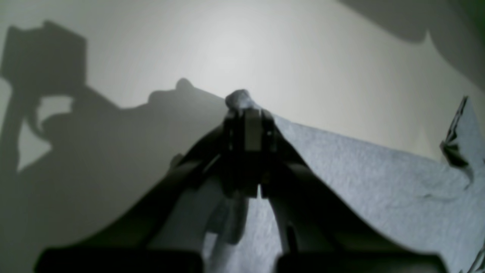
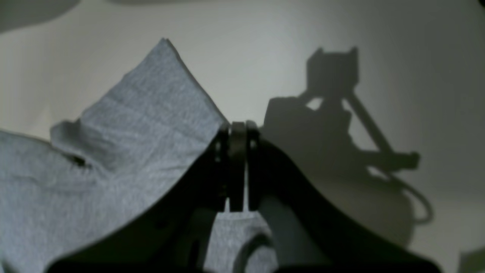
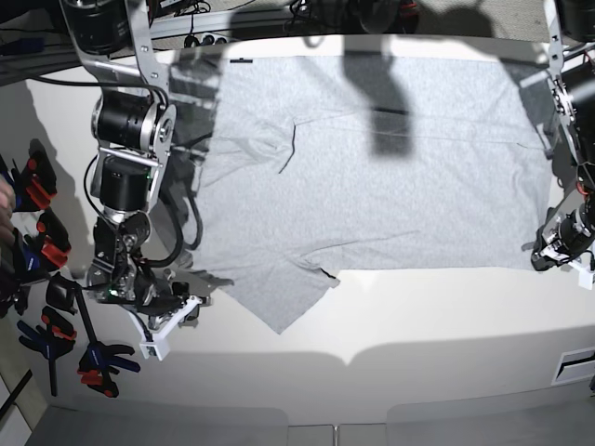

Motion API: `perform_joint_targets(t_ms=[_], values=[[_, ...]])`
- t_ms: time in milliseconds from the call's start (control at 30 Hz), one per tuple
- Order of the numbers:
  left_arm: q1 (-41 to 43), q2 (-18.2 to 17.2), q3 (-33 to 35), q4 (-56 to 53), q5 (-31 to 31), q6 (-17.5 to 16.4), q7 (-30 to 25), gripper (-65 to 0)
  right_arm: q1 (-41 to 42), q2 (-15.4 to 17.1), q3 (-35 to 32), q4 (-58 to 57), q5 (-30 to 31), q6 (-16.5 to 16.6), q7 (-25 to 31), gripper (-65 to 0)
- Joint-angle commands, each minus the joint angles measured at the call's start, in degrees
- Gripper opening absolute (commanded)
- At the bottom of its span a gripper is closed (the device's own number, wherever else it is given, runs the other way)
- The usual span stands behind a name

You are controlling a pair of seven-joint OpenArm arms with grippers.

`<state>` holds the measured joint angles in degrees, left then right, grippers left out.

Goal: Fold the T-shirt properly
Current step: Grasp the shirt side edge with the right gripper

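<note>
The light grey T-shirt (image 3: 372,177) lies spread on the white table (image 3: 418,325), plain side up, with one sleeve (image 3: 279,311) pointing at the front edge. My left gripper (image 3: 541,253) is at the shirt's right front corner. In the left wrist view it (image 1: 244,110) is shut on a pinch of the grey cloth (image 1: 379,182). My right gripper (image 3: 191,302) is at the shirt's left front edge. In the right wrist view it (image 2: 237,127) is shut, with the shirt (image 2: 132,132) meeting the fingertips and cloth showing between the fingers.
Several orange, black and blue clamps (image 3: 42,251) lie along the table's left edge. Cables and gear (image 3: 307,14) run along the back. The table's front edge (image 3: 307,423) is near. A white fixture (image 3: 576,362) sits at the right front.
</note>
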<state>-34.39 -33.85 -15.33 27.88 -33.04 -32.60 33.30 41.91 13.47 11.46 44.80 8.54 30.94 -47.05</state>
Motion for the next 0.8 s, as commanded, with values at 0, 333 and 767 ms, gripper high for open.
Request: perform_joint_targets(t_ms=[0, 333, 767], values=[[-1.8, -1.3, 0.0, 1.9, -1.1, -0.5, -1.1, -65.0, 2.4, 0.5, 0.1, 3.1, 1.7, 1.1, 0.7, -65.0], [-1.1, -1.3, 0.0, 4.7, -6.8, -5.2, 6.2, -65.0, -6.0, 0.5, 0.1, 21.4, 4.1, 1.2, -5.7, -65.0], [6.8, -1.3, 0.0, 5.5, -12.1, -6.7, 6.1, -65.0, -16.4, 0.3, 0.2, 29.0, 4.0, 0.9, -2.7, -65.0]])
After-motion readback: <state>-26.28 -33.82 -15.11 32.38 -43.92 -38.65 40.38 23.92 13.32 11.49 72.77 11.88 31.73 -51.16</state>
